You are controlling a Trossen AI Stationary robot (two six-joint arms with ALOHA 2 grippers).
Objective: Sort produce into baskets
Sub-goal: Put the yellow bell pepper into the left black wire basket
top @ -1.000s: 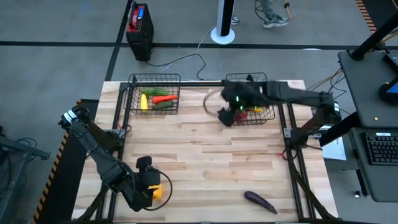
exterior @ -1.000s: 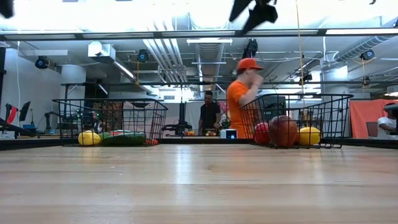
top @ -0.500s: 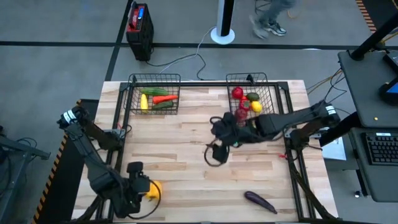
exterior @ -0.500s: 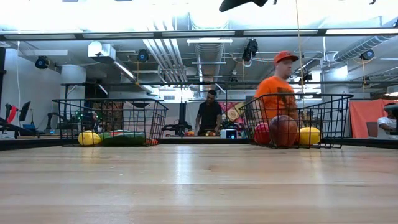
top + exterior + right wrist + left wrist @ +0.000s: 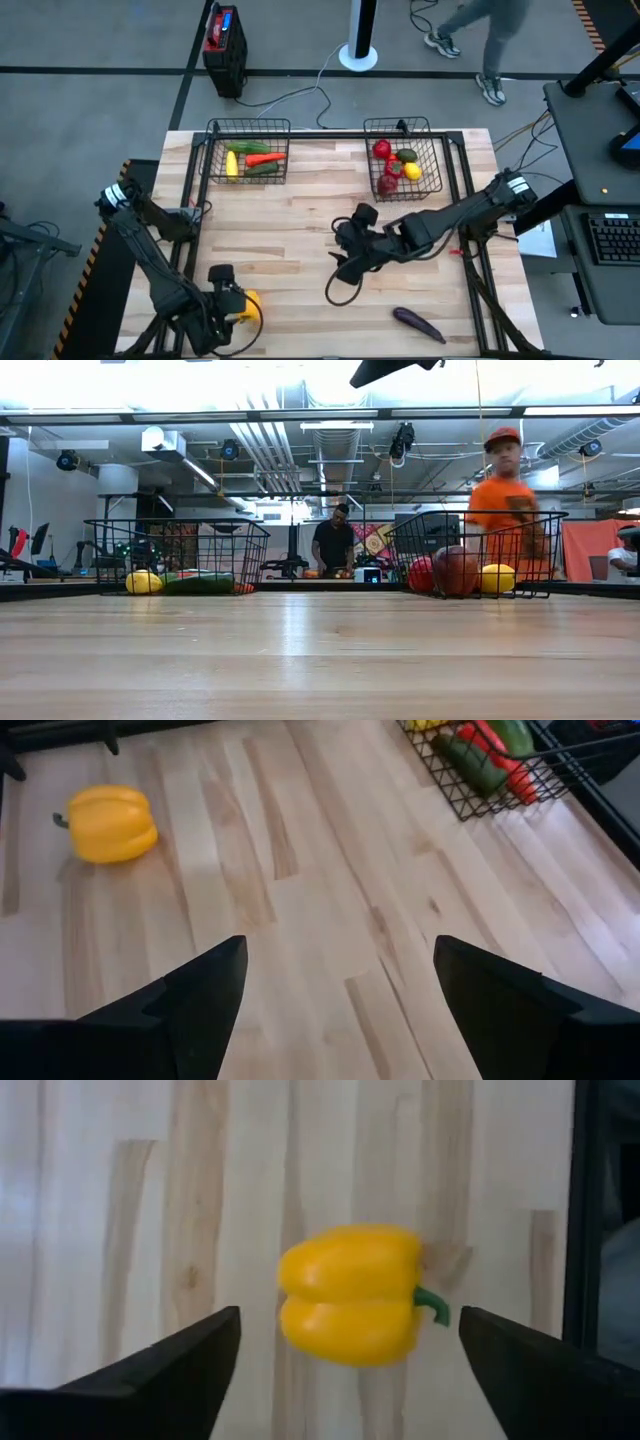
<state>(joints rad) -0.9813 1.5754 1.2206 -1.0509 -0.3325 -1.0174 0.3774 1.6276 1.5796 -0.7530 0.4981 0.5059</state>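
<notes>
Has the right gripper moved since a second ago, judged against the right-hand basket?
Yes. The right gripper, open, was over the right basket and is now out over mid-table, toward the near edge, clear of that basket.

Two wire baskets stand on the bench: the left basket (image 5: 248, 150) and the right basket (image 5: 404, 158). The left basket holds four pieces: one yellow piece (image 5: 232, 163), one orange carrot (image 5: 263, 158) and two green pieces (image 5: 262, 169). In the right basket at least four pieces show: two red, one green, one yellow. Loose on the bench are two: one yellow pepper (image 5: 350, 1294) below the open left fingers (image 5: 165, 1370), and one purple eggplant (image 5: 418, 322).
</notes>
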